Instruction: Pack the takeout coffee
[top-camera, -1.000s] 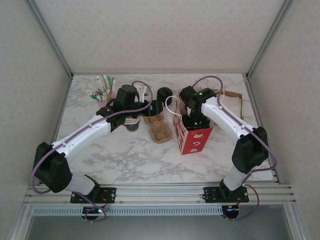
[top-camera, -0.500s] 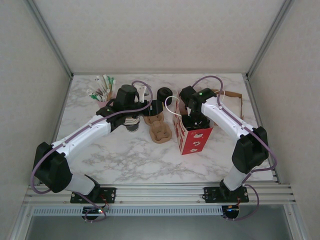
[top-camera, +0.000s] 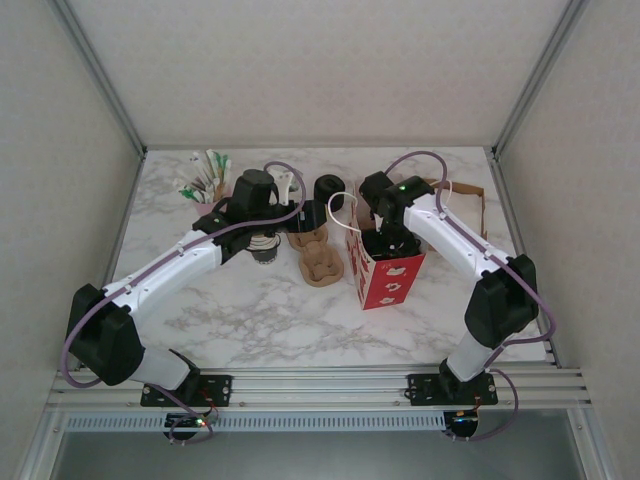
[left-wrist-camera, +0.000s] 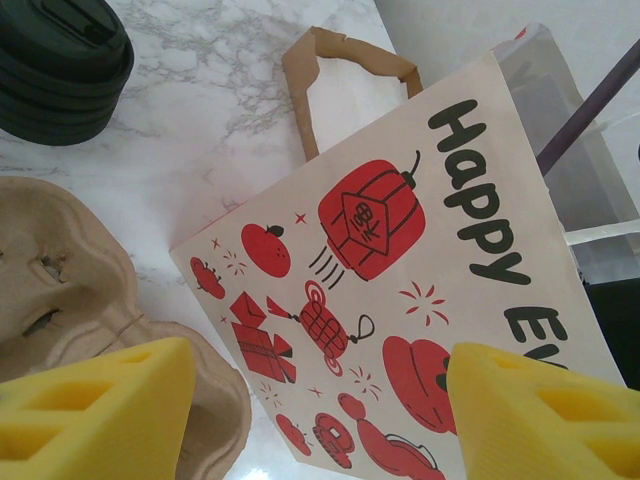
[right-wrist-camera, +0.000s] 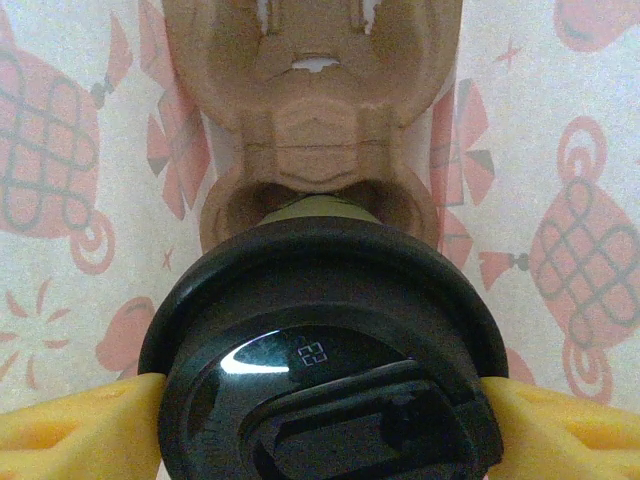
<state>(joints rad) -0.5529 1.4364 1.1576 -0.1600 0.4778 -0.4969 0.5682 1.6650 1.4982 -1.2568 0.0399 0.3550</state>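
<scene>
The right gripper (right-wrist-camera: 322, 415) is down inside the paper bag (top-camera: 390, 278), right of the worktop's (top-camera: 250, 320) middle. It has let go of the lid (right-wrist-camera: 325, 340) on the cup (right-wrist-camera: 318, 212), which is mostly hidden underneath, above a cardboard carrier (right-wrist-camera: 310, 110). The left gripper (left-wrist-camera: 320, 410) is spread wide and empty, facing the bag.

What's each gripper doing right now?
Left gripper: open, holding nothing.
Right gripper: open around the lidded coffee cup.
</scene>
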